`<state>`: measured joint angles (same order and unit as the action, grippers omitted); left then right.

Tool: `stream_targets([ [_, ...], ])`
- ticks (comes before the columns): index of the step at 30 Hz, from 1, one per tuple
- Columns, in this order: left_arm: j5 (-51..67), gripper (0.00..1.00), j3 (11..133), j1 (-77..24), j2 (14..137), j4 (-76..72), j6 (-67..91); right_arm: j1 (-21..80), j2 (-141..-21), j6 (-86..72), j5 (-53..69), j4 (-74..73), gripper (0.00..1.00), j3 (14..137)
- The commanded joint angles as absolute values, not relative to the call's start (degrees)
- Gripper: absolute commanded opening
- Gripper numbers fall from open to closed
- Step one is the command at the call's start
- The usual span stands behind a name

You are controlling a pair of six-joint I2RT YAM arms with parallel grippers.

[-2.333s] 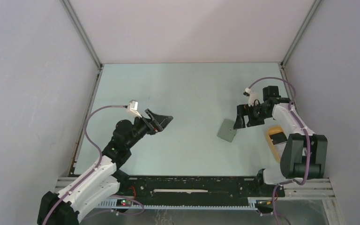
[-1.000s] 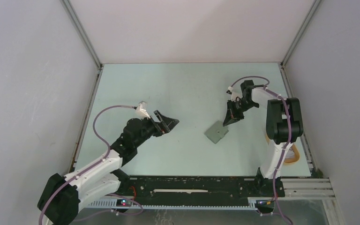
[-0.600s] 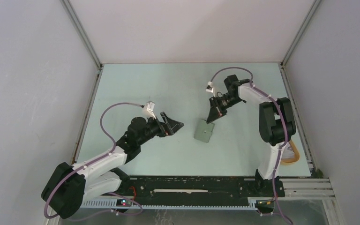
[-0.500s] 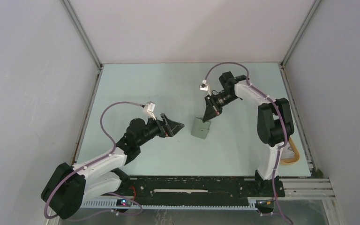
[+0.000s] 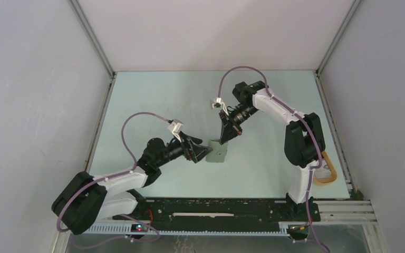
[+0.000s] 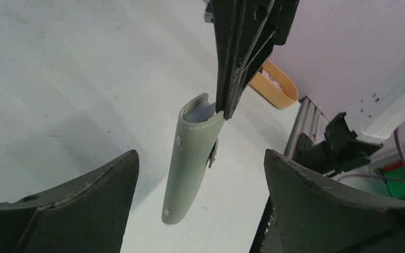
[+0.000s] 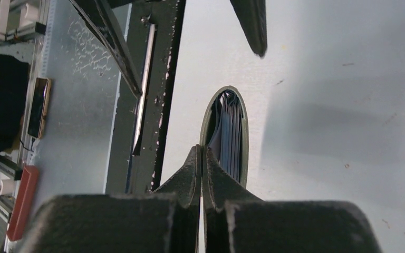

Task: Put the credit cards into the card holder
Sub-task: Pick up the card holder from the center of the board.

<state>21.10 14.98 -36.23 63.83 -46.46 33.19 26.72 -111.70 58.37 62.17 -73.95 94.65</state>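
The grey-green card holder [image 5: 217, 153] hangs folded above the table, its long side pointing down. My right gripper [image 5: 223, 138] is shut on the top edge of one flap [image 7: 204, 138]. Thin bluish-grey layers [image 7: 231, 134] show inside its open end; I cannot tell whether they are slots or credit cards. My left gripper [image 5: 202, 153] stands open beside the holder. In the left wrist view the holder [image 6: 192, 163] hangs between the two fingers, with a gap on each side. No credit cards show clearly anywhere else.
A tan-yellow oval tray [image 5: 328, 170] lies at the right edge of the table, partly behind the right arm; something pale sits in the tray [image 6: 276, 87]. The black rail [image 5: 216, 206] runs along the near edge. Walls close in the left, right and far sides.
The right arm has carried the hanging card holder left, towards the middle of the table. The left gripper has reached right until the holder hangs between its open fingers.
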Motion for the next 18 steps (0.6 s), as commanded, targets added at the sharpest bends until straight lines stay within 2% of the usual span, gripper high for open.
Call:
stream_targets([
  [1,26.02,0.91,15.92,-37.79,67.68,-54.88,29.74,28.75,-107.93,63.51,64.86,-77.16,0.00,97.30],
  [10,28.92,0.73,17.64,-38.60,74.14,-56.47,29.79,29.83,-107.77,65.51,65.74,-79.43,0.00,99.13],
  [12,30.08,0.66,18.20,-38.76,75.41,-57.68,30.27,29.96,-107.92,65.97,66.02,-79.88,0.00,99.21],
  [14,31.69,0.56,18.82,-38.82,77.31,-59.99,31.91,30.08,-107.93,66.16,66.26,-79.89,0.00,99.30],
  [15,32.27,0.48,18.93,-38.84,78.43,-62.28,32.78,30.14,-107.86,66.06,66.27,-79.88,0.00,99.38],
  [18,32.54,0.15,18.97,-38.82,81.23,-67.15,35.88,30.16,-107.40,65.65,65.48,-79.66,0.00,99.39],
])
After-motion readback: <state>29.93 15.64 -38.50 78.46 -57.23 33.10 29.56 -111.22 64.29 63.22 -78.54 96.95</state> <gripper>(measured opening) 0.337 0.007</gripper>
